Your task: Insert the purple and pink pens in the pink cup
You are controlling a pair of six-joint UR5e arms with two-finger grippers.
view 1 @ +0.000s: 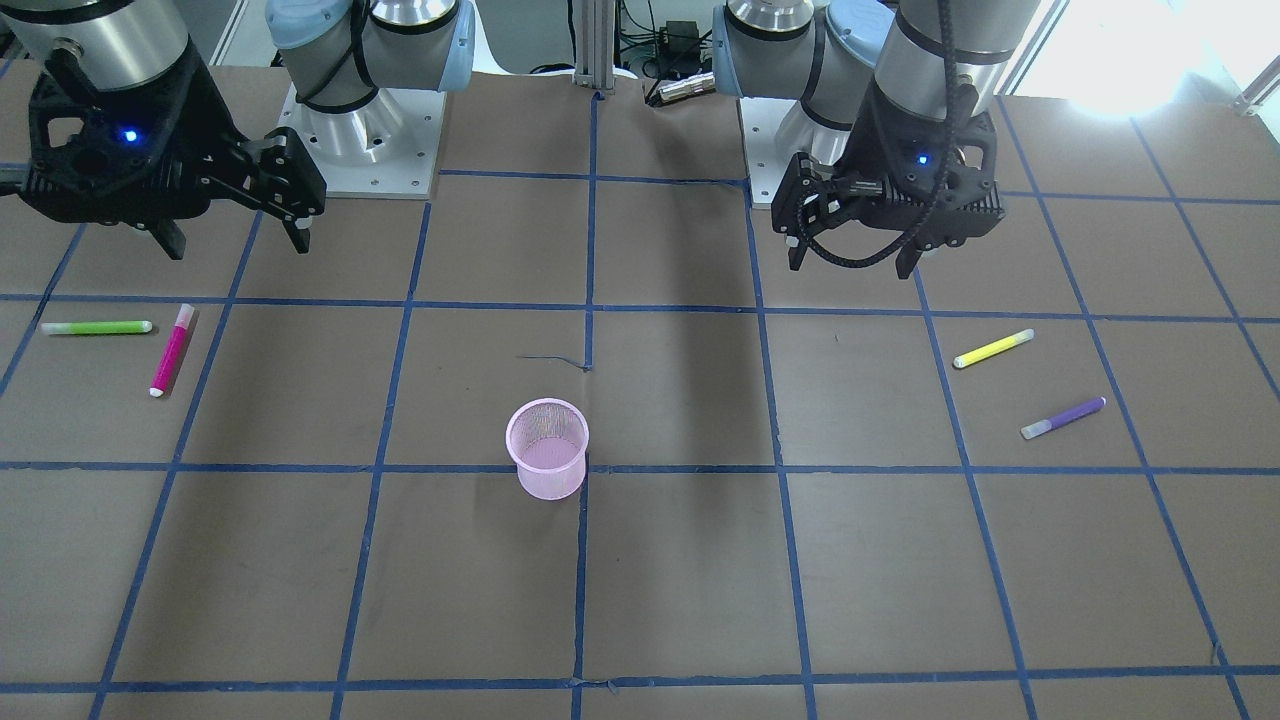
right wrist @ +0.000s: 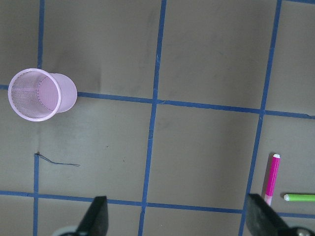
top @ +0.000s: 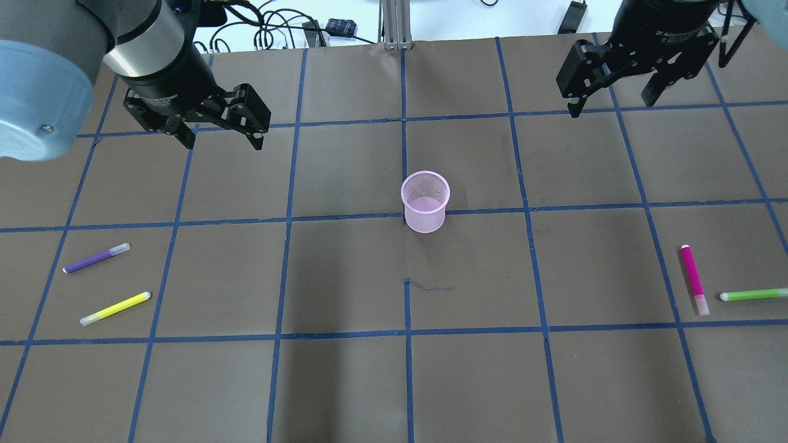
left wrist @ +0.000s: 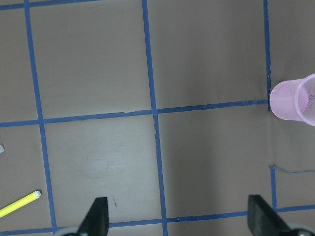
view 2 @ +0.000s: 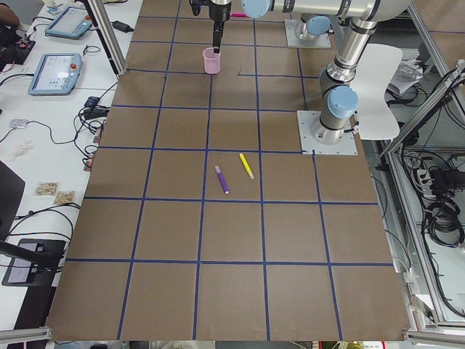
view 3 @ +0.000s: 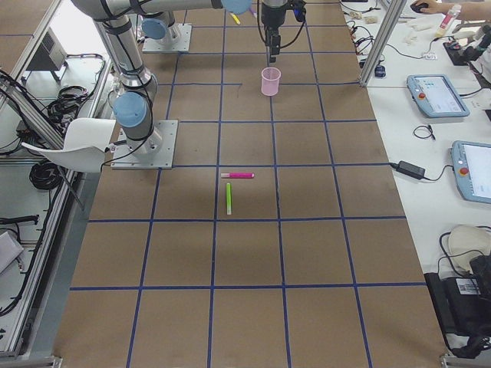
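Note:
The pink mesh cup (view 1: 547,462) (top: 425,202) stands upright and empty near the table's middle. The purple pen (top: 96,258) (view 1: 1063,418) lies flat on my left side. The pink pen (top: 694,280) (view 1: 171,350) lies flat on my right side and shows in the right wrist view (right wrist: 272,178). My left gripper (top: 223,144) (view 1: 850,265) (left wrist: 179,219) hangs open and empty above the table, apart from the purple pen. My right gripper (top: 609,106) (view 1: 238,248) (right wrist: 179,219) hangs open and empty, apart from the pink pen. The cup shows in both wrist views (left wrist: 295,101) (right wrist: 42,94).
A yellow pen (top: 115,308) (left wrist: 19,204) lies beside the purple pen. A green pen (top: 754,295) (right wrist: 299,197) lies beside the pink pen on the table's right side. Blue tape lines grid the brown table. The arm bases stand at the robot's edge.

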